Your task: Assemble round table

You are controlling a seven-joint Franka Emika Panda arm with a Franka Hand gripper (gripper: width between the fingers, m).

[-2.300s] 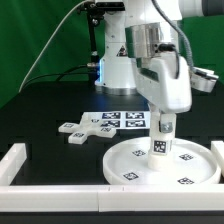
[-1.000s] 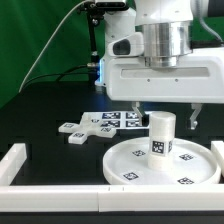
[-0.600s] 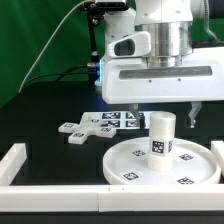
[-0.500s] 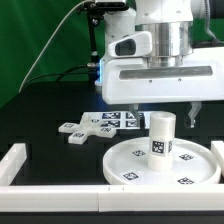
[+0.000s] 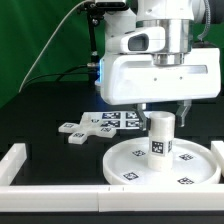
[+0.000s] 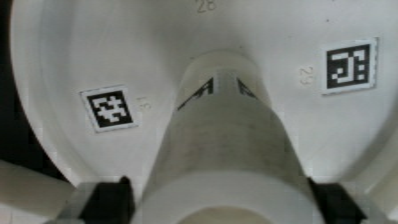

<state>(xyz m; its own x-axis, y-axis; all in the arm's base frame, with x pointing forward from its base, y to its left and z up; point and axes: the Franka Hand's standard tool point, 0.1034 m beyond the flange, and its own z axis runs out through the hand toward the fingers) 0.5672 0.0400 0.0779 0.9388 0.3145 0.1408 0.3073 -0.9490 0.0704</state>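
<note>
**White leg stands free as my claw closes on it again**

White plastic, upright and unaided: the leg (image 5: 160, 137) stands near the middle of the round disc (image 5: 195, 165). My claw (image 5: 164, 110) is around its top, closing on it again, with fingers spread wider than the leg and touching nothing. Three seconds ago those fingers were clenched on the leg. A second ago they had let go and straddled it, and they are still at about the level of its top. The leg has not tipped or shifted since, but I judge it not yet fully screwed in and this step unfinished. The cross-shaped base (image 5: 84, 127) lies well apart on the black table (image 5: 40, 120), beside the marker board (image 5: 122, 118). It is likely the next part to fetch. The exterior view shows the gap between fingers and leg, and where the base waits. The wrist view looks straight down the leg to where it meets the disc, with a square tag (image 6: 111, 108) on each side and no tilt visible.
</note>
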